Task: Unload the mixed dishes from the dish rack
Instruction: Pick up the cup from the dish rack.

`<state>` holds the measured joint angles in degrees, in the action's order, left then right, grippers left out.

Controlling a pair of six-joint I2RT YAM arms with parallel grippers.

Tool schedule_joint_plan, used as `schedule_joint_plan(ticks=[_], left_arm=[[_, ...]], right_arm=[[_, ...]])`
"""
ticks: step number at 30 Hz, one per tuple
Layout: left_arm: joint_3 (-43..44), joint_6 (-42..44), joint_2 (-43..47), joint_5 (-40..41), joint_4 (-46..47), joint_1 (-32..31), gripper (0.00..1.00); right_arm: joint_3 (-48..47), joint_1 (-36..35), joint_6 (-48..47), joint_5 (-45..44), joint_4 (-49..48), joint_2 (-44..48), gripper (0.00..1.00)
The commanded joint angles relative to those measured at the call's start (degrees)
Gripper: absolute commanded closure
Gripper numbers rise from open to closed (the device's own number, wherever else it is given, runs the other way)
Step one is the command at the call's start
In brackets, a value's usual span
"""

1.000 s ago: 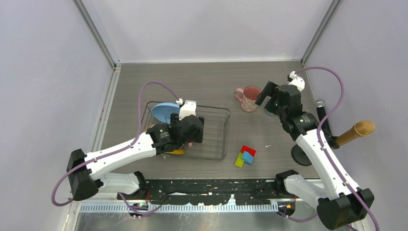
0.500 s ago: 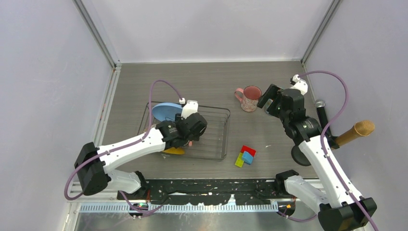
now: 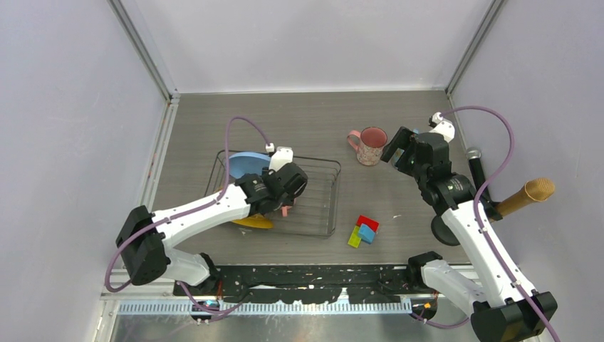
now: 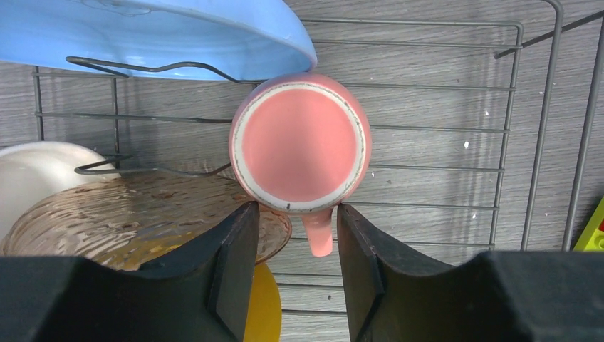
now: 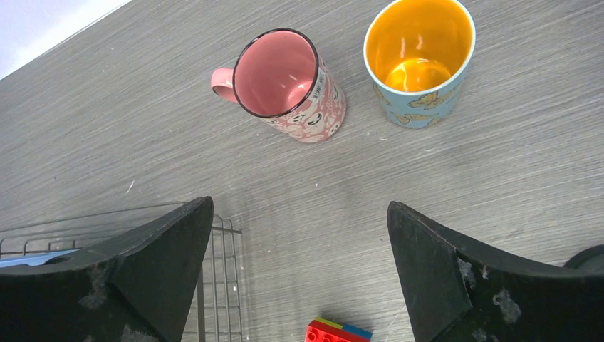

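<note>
Left gripper (image 4: 295, 206), spread, has lowered over plain salmon mug (image 4: 299, 139) in dish rack (image 4: 441, 130); grasp pending. Right gripper (image 5: 299, 205) spread, empty.

— Inside the dark wire dish rack (image 4: 441, 129)?
— Light blue plate (image 4: 142, 32), all one tone. Salmon mug (image 4: 299, 139), plain, with a cream ring round its base. Cream bowl (image 4: 28, 171). Smaller plate (image 4: 128, 214), yellow under a brown rippled pattern.
— And on the grey wood-grain table (image 5: 498, 164) to the right?
— Speckled mug (image 5: 288, 85), pink with pale markings. Blue mug (image 5: 420, 57), orange inside. Blocks (image 3: 365, 230) nearer: red, blue, green.
</note>
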<state>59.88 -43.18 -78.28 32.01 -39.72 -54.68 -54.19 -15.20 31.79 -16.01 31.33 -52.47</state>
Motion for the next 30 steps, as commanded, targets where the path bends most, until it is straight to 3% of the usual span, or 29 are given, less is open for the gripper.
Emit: schedule_joint_plan(ticks=[1,9,20,30], left_arm=[[2.7,-2.1,-1.5,-0.2,-0.6,0.3,0.55],[5.2,-3.4,-3.6,0.1,-5.1,0.3,0.56],[4.5,1.7,-4.8,-7.5,2.4,0.3,0.54],[5.1,0.2,-7.1,-7.5,1.3,0.3,0.57]], right_arm=[[0.6,0.3,0.0,-2.2,-0.8,1.0,0.01],[0.8,0.3,0.0,-2.9,-0.8,0.8,0.01],[0.8,0.3,-0.7,-3.3,-0.9,0.2,0.01],[1.1,0.3,-0.8,-3.7,-0.9,0.3,0.01]])
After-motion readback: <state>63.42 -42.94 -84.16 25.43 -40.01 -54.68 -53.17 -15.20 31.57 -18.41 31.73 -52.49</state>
